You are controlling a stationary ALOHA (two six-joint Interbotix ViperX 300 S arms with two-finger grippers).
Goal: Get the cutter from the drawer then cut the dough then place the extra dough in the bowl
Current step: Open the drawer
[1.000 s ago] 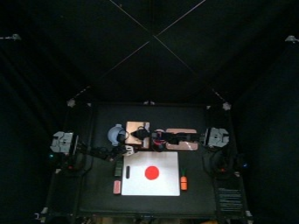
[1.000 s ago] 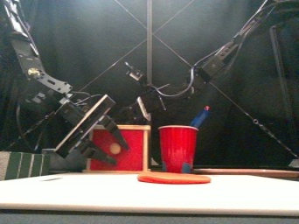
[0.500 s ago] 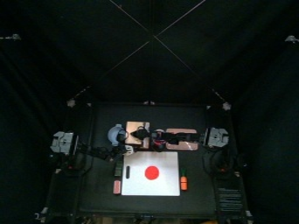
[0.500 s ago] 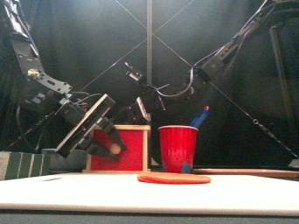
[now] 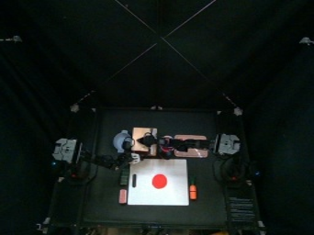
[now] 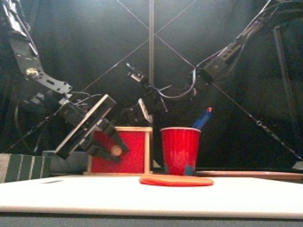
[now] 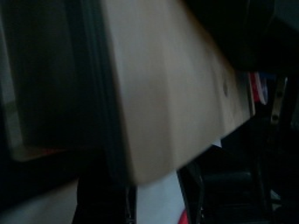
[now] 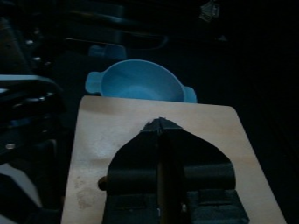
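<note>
Wooden box (image 5: 147, 131) | right fingers (image 8: 140, 171) together on its top | left fingers (image 6: 109, 142) seemingly at drawer (image 6: 128, 152), gap unclear

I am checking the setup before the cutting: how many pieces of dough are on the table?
1. A red dough disc lies flat in the middle of the white cutting board. The wooden box behind it could hide another piece.

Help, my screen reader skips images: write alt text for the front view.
The left gripper is at the red drawer front of a wooden box, while the right gripper rests on the box's top. In front, a red dough disc lies on a white board, with a red cup holding a blue knife behind it.
</note>
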